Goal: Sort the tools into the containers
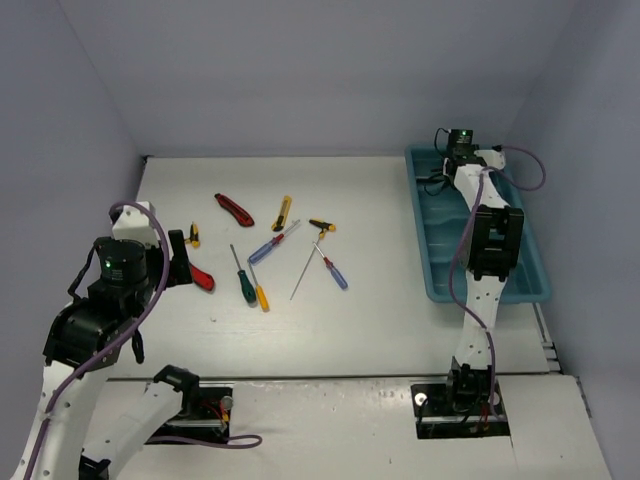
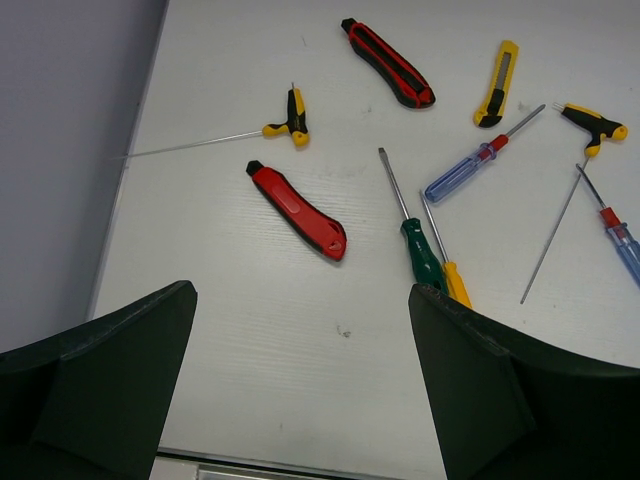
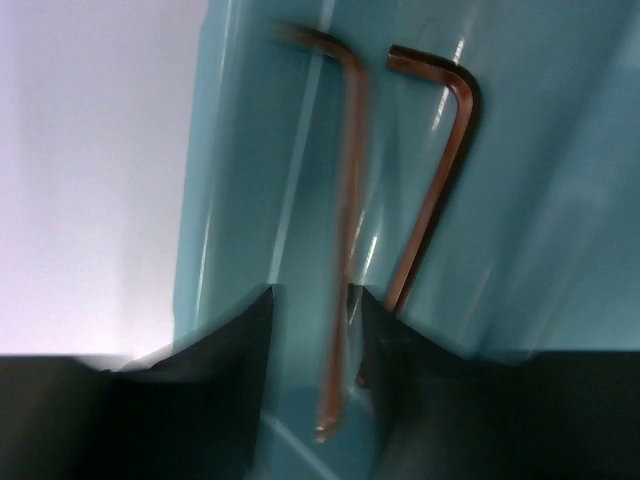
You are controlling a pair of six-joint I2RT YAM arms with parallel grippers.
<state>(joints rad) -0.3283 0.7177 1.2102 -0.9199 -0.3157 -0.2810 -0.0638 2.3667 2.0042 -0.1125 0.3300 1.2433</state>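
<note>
Several tools lie on the white table left of centre: a red-and-black utility knife (image 1: 232, 208) (image 2: 388, 63), a yellow knife (image 1: 283, 212) (image 2: 497, 83), a blue screwdriver (image 1: 272, 242) (image 2: 470, 170), a green screwdriver (image 1: 242, 278) (image 2: 420, 245), a yellow screwdriver (image 1: 259, 290) (image 2: 452, 275), a thin rod (image 1: 308, 268) and a red knife (image 1: 202, 278) (image 2: 297, 210). My left gripper (image 1: 180, 258) (image 2: 300, 320) is open and empty, above the table, near side of the red knife. My right gripper (image 1: 445, 170) (image 3: 312, 300) is open over the far end of the teal tray (image 1: 440, 270) (image 3: 560, 150). A blurred hex key (image 3: 345, 200) hangs loose between its fingers; a second hex key (image 3: 440, 180) lies in the tray.
Two yellow-and-black T-handle keys (image 2: 290, 118) (image 2: 595, 122) and a small blue screwdriver (image 1: 334, 272) (image 2: 620, 235) also lie on the table. The grey left wall stands close to my left arm. The tray runs along the table's right edge.
</note>
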